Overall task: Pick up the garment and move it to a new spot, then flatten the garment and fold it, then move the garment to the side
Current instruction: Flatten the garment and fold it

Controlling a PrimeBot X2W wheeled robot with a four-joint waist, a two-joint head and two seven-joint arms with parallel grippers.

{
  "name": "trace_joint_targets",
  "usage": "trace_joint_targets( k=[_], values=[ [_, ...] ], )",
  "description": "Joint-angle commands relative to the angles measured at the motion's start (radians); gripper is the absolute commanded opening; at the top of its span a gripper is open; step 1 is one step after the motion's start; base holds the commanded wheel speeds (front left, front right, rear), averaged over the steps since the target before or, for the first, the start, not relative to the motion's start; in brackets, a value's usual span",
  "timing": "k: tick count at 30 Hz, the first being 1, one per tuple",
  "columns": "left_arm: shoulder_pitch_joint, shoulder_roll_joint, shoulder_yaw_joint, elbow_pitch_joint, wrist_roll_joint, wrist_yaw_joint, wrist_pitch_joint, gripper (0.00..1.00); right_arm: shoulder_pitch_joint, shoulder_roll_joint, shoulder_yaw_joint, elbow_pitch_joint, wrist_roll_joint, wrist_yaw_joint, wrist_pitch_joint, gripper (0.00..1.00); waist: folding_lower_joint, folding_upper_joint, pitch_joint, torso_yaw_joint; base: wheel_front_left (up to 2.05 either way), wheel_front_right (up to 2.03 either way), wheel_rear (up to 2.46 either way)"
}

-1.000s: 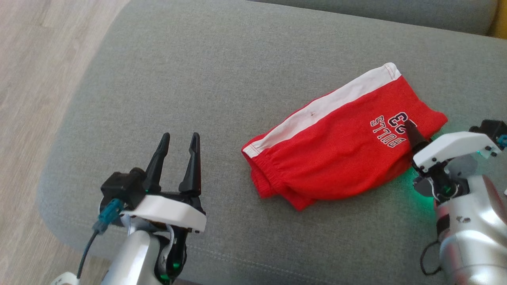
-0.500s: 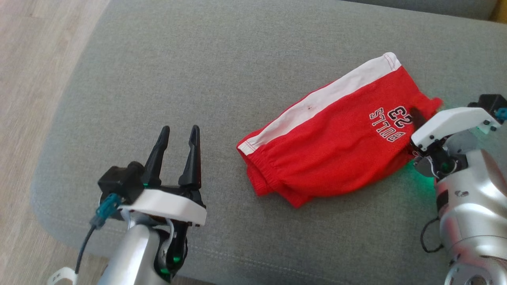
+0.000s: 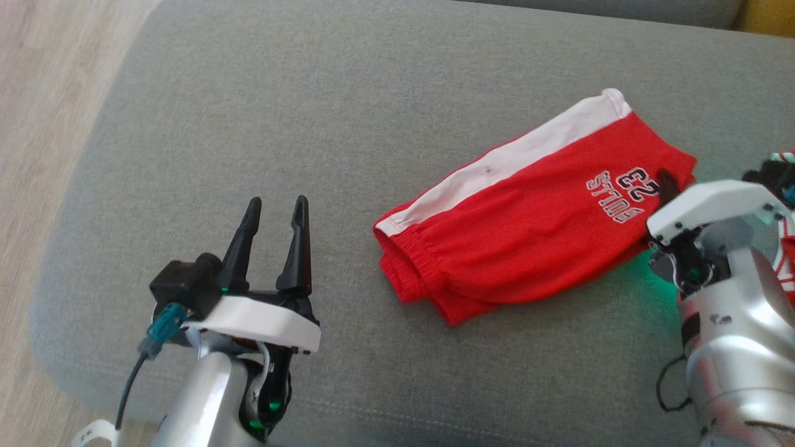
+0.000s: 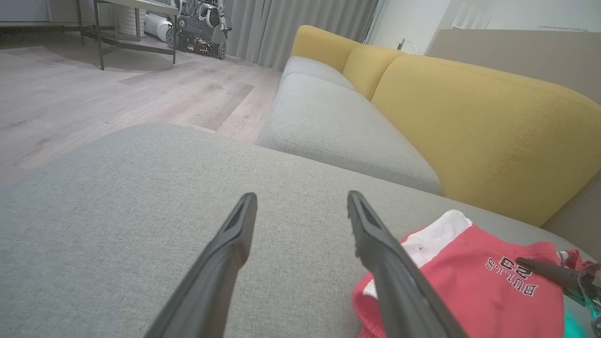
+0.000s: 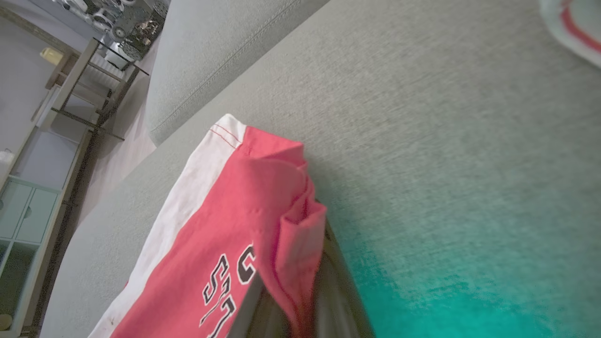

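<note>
The garment (image 3: 528, 217) is a pair of red shorts with a white side stripe and "BULLS 23" lettering, folded on the grey sofa cushion (image 3: 310, 112). My right gripper (image 3: 668, 185) is shut on the garment's right edge; in the right wrist view a fold of red cloth (image 5: 296, 244) is pinched between the two fingers (image 5: 335, 277). My left gripper (image 3: 275, 209) stands open over bare cushion left of the garment, with nothing between its fingers (image 4: 225, 253). In the left wrist view the garment (image 4: 469, 286) lies at the lower right.
Wooden floor (image 3: 37, 93) runs along the cushion's left edge. A yellow sofa back (image 4: 469, 122) and a second grey seat cushion (image 4: 338, 126) lie beyond. Another red-and-white cloth (image 3: 785, 248) peeks out at the far right, behind my right arm.
My right gripper has closed on the garment's right edge. The head camera has shifted slightly. The left gripper has stayed open in place.
</note>
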Motion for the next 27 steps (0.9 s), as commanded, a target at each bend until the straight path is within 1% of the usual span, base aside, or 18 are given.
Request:
trace_joint_targets(
  k=[1,4,7,9,13,15,17,21,25,27],
  values=[
    [-0.035,0.003,0.031,-0.026,0.009,-0.001,-0.006,1.0,-0.011,0.011,0.022,-0.038,0.008,-0.001,-0.014,0.0,-0.0001,0.0,-0.004,-0.005,0.0,0.0,0.0],
    [-0.03,0.003,0.031,-0.025,0.014,-0.002,-0.006,1.0,0.017,0.011,0.012,-0.061,0.014,-0.001,-0.049,0.0,-0.0001,0.0,-0.015,-0.018,0.0,0.0,0.0],
    [-0.022,0.003,0.032,-0.022,0.018,-0.002,-0.006,1.0,0.045,0.011,-0.023,-0.081,0.016,-0.001,-0.092,0.0,-0.0001,0.0,-0.029,-0.03,0.0,0.0,0.0],
    [-0.015,0.003,0.033,-0.02,0.02,-0.001,-0.006,1.0,0.071,0.011,-0.054,-0.09,-0.002,-0.001,-0.127,0.0,-0.0001,0.0,-0.041,-0.039,0.0,0.0,0.0],
    [0.0,0.003,0.031,-0.015,0.025,-0.002,-0.006,1.0,0.124,0.011,-0.156,-0.081,-0.026,-0.001,-0.196,0.0,-0.0001,0.0,-0.069,-0.054,0.0,0.0,0.0],
    [0.007,0.003,0.032,-0.014,0.027,0.001,-0.006,1.0,0.141,0.011,-0.176,-0.06,-0.023,-0.001,-0.22,0.0,-0.0001,0.0,-0.081,-0.062,0.0,0.0,0.0],
    [0.012,0.003,0.034,-0.015,0.026,0.002,-0.006,1.0,0.146,0.011,-0.151,-0.035,0.001,-0.001,-0.233,0.0,-0.0001,0.0,-0.087,-0.071,0.0,0.0,0.0],
    [0.015,0.003,0.036,-0.015,0.032,-0.001,-0.006,1.0,0.135,0.011,-0.056,-0.015,0.054,-0.001,-0.275,0.0,-0.0001,0.0,-0.092,-0.09,0.0,0.0,0.0],
    [0.013,0.003,0.041,-0.013,0.032,-0.002,-0.006,1.0,0.117,0.011,0.07,-0.045,0.095,-0.001,-0.331,0.0,-0.0001,0.0,-0.098,-0.1,0.0,0.0,0.0],
    [0.013,0.003,0.038,-0.01,0.033,-0.003,-0.006,1.0,0.113,0.011,0.146,-0.07,0.138,-0.001,-0.348,0.0,-0.0001,0.0,-0.104,-0.1,0.0,0.0,0.0]
  ],
)
